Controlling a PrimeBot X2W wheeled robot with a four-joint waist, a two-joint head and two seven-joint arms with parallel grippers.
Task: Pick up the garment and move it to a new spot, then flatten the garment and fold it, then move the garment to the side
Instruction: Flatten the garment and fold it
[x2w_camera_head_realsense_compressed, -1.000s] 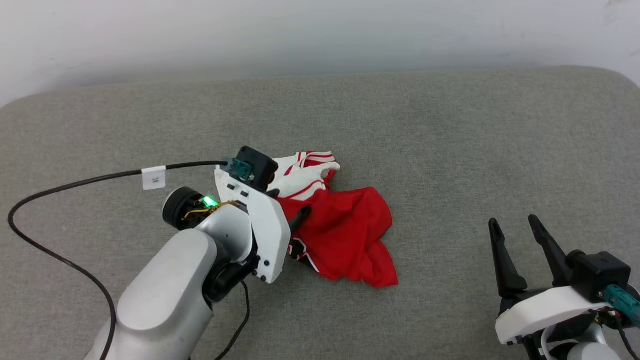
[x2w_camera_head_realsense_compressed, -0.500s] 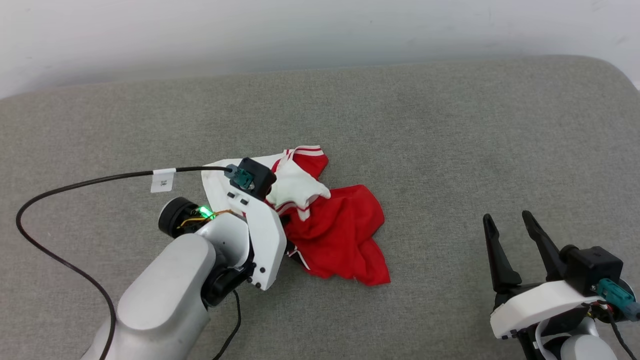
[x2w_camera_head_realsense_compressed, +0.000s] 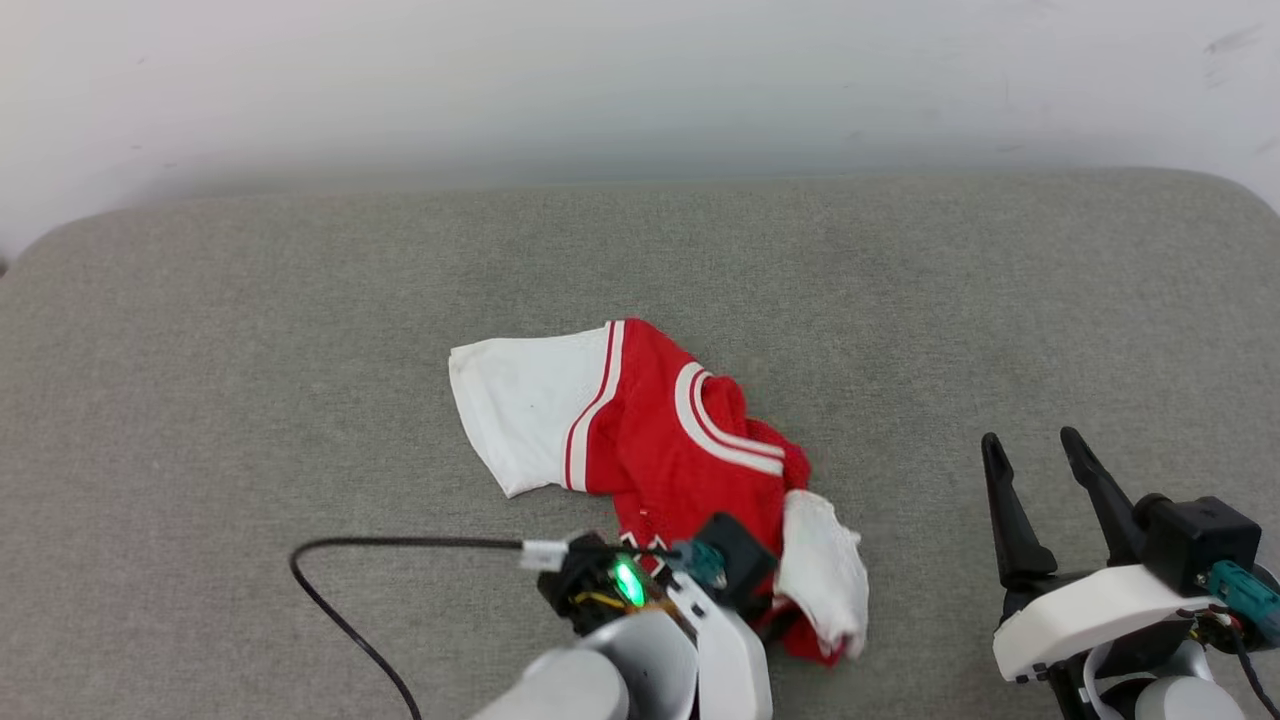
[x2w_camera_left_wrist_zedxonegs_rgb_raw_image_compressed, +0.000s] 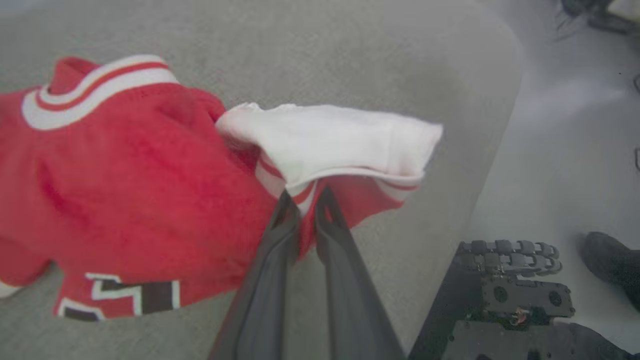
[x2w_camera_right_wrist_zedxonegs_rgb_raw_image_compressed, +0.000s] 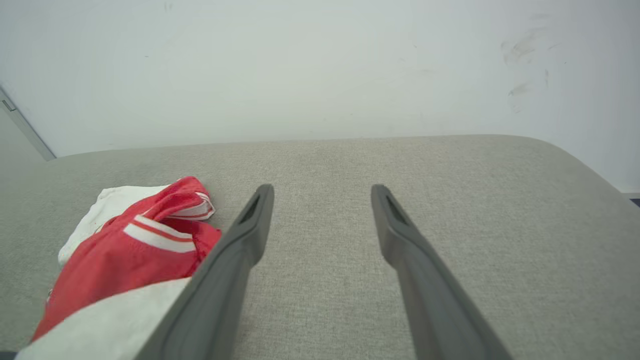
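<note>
The garment (x2w_camera_head_realsense_compressed: 650, 440), a red jersey with white sleeves and red-white striped trim, lies crumpled on the grey cushion (x2w_camera_head_realsense_compressed: 900, 280) near its front edge. My left gripper (x2w_camera_left_wrist_zedxonegs_rgb_raw_image_compressed: 305, 197) is shut on the garment's edge, under a white sleeve (x2w_camera_left_wrist_zedxonegs_rgb_raw_image_compressed: 330, 140); black-and-white lettering (x2w_camera_left_wrist_zedxonegs_rgb_raw_image_compressed: 125, 295) shows on the red cloth. In the head view the left wrist (x2w_camera_head_realsense_compressed: 700, 600) hides the grip. My right gripper (x2w_camera_head_realsense_compressed: 1035, 450) stands open at the lower right, apart from the garment (x2w_camera_right_wrist_zedxonegs_rgb_raw_image_compressed: 130, 245), with nothing between its fingers.
A black cable (x2w_camera_head_realsense_compressed: 400, 545) loops over the cushion from the left wrist. A pale wall (x2w_camera_head_realsense_compressed: 640, 80) stands behind the cushion. The left wrist view shows the cushion's rounded edge (x2w_camera_left_wrist_zedxonegs_rgb_raw_image_compressed: 500, 125), the floor and a dark base (x2w_camera_left_wrist_zedxonegs_rgb_raw_image_compressed: 505, 295) below.
My left arm has pulled back toward the front edge and to the right, dragging the garment with it; one white sleeve has spread out at the left. The head camera has shifted.
</note>
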